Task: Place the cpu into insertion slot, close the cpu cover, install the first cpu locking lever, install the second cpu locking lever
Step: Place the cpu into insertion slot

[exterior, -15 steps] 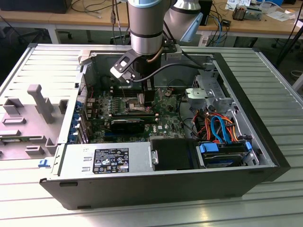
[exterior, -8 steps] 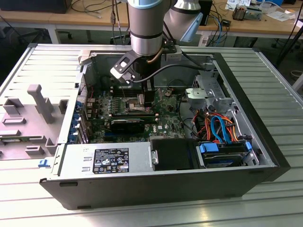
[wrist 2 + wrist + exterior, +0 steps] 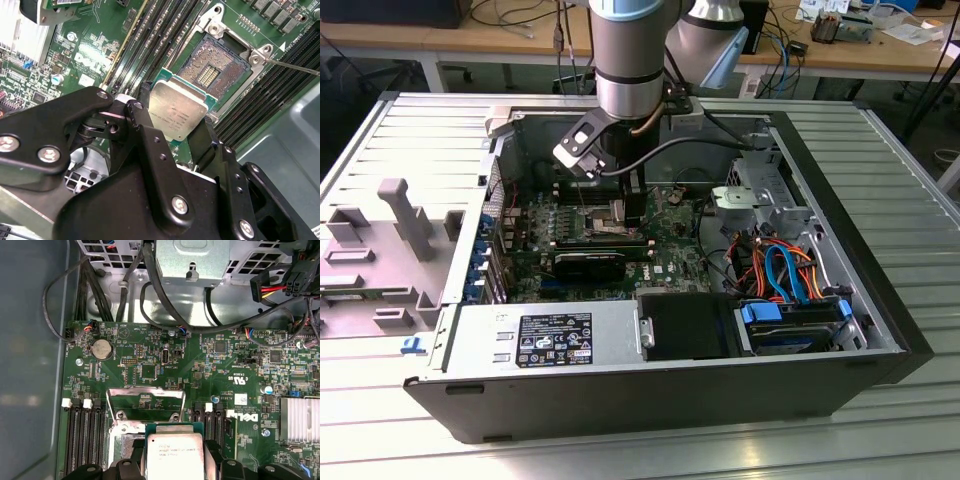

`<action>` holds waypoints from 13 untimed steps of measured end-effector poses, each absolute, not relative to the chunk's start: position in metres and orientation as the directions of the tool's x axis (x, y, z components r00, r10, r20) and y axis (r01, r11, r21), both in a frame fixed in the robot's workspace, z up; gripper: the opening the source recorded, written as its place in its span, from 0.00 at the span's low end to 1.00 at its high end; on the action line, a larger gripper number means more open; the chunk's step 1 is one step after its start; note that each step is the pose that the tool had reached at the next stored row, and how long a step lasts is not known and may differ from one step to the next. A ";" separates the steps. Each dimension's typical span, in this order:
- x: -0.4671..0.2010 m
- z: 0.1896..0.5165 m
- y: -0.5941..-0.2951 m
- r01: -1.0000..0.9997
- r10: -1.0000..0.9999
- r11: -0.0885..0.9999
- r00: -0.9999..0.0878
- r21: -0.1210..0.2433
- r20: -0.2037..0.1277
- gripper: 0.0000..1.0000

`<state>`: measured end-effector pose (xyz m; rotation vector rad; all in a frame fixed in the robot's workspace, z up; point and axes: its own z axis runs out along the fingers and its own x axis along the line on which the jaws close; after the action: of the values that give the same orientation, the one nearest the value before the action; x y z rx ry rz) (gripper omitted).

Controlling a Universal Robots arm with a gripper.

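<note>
In both wrist views my gripper is shut on the cpu, a flat square chip with a silvery top and green edge, pinched between the black fingers. The chip hangs slightly tilted just above and beside the insertion slot, whose dark pin field lies bare inside a silver rim. In the first wrist view the cpu sits between the fingertips and covers much of the slot. The cpu cover stands swung up, open, behind the slot. A thin locking lever juts out sideways. In the exterior view the gripper reaches down into the case.
Long black memory slots flank the socket on both sides. A finned heat sink sits nearby. Black cables and a metal drive cage cross beyond the board. The case walls and power supply hem in the board.
</note>
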<state>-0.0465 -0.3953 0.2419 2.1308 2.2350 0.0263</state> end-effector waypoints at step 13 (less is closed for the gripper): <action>-0.046 0.239 -0.395 0.998 0.999 0.048 -0.047 0.049 -0.027 0.55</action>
<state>-0.0465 -0.3953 0.2393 2.1308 2.2350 0.0264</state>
